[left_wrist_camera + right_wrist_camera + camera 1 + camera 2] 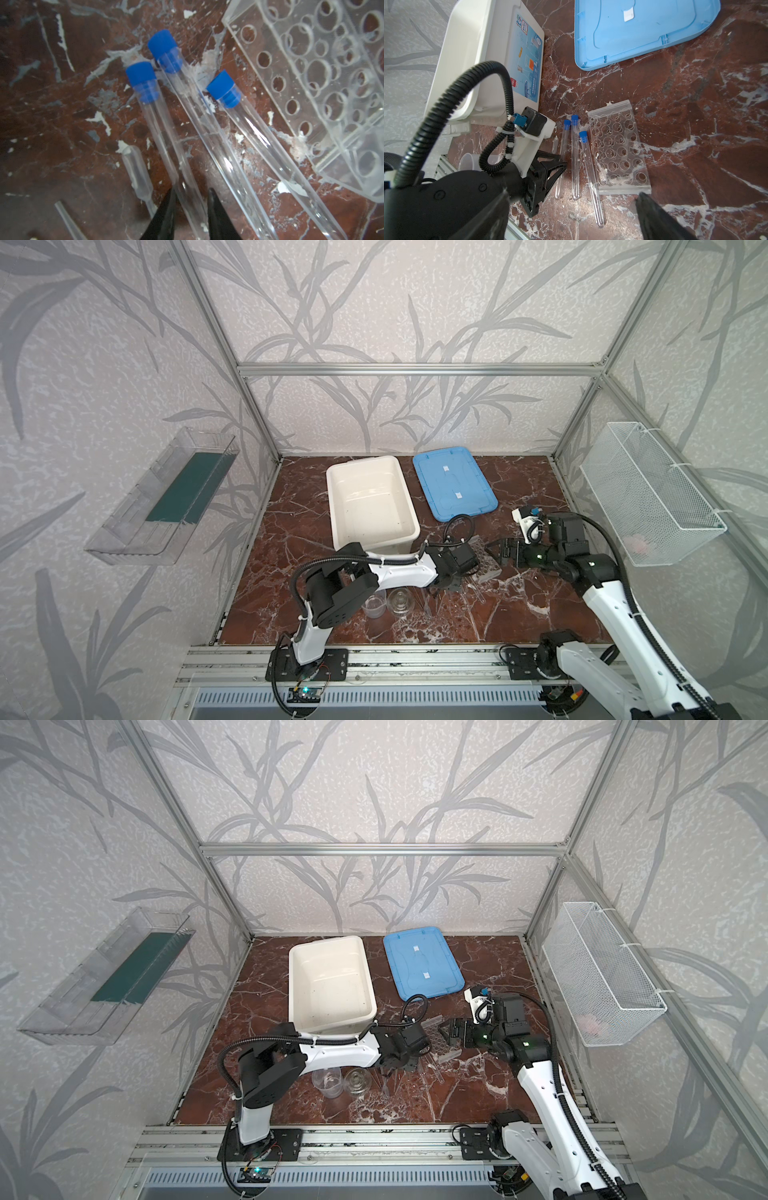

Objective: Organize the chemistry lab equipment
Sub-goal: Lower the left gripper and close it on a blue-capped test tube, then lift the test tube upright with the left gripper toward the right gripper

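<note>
A: What writing can be read?

B: Only the printed label (pixel 527 58) on the side wall of the white tub (pixel 467 52). It shows large Chinese characters at one end, pictures of glassware and a red badge reading "deli". The small print is too fine to read. The blue lid (pixel 455 485) lies apart from the tub on the worktop (pixel 519 614) and bears two small white patches.

A: And the tools?

B: The left tool (pixel 192 200) sits low over the worktop, its jaws narrowed to either side of the outer tube (pixel 142 81). This is one of three blue-capped tubes (pixel 574 158) lying side by side just beside the clear rack (pixel 618 149). The outer tube lies flat, and I cannot tell whether the pads press it. The right tool (pixel 496 552) hovers near the rack with its jaws spread wide, holding nothing.

A: What is hard to make out?

B: In both top views the left arm covers the tubes and part of the rack. The clear beaker (pixel 374 603) and small flask (pixel 400 601) stand near the front edge beside that arm, faint against the marble. A dropper (pixel 137 168) lies beside the outer tube. In the left wrist view the rack is cut off at the picture's edge.
</note>
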### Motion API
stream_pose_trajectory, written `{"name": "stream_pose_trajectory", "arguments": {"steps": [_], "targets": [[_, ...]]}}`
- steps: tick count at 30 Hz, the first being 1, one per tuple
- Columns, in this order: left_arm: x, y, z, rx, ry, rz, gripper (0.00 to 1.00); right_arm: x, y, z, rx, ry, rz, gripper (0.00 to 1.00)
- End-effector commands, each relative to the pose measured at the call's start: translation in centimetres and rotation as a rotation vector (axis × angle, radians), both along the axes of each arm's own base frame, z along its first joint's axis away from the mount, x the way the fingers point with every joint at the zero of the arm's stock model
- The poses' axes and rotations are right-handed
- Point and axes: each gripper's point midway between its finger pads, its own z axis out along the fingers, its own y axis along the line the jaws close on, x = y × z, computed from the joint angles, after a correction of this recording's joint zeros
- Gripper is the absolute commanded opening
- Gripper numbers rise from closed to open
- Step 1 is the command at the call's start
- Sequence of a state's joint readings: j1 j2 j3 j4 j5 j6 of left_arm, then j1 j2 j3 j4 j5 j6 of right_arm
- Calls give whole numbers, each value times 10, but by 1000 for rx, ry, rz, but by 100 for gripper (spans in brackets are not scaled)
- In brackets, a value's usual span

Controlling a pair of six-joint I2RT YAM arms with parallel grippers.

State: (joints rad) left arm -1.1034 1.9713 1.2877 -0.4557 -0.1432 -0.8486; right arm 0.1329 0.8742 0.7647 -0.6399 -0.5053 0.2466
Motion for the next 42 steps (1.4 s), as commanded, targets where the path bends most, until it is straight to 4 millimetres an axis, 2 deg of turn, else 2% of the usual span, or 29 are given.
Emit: {"name": "stream_pose_trajectory", "arguments": {"steps": [1, 17, 30, 34, 42], "targets": [[1, 16, 0, 61, -15, 32, 28, -4, 0, -2, -6, -2, 3, 94], [-6, 22, -13, 180, 6, 88, 31, -4, -2, -3, -13, -6, -5, 93], [5, 17, -5, 126, -43, 125, 19, -4, -2, -1, -12, -10, -7, 93], [11, 14, 6, 86, -81, 122, 15, -3, -2, 0, -12, -11, -6, 93], [25, 7, 52, -42, -203, 99, 15, 1, 1, 1, -2, -2, 1, 93]]}}
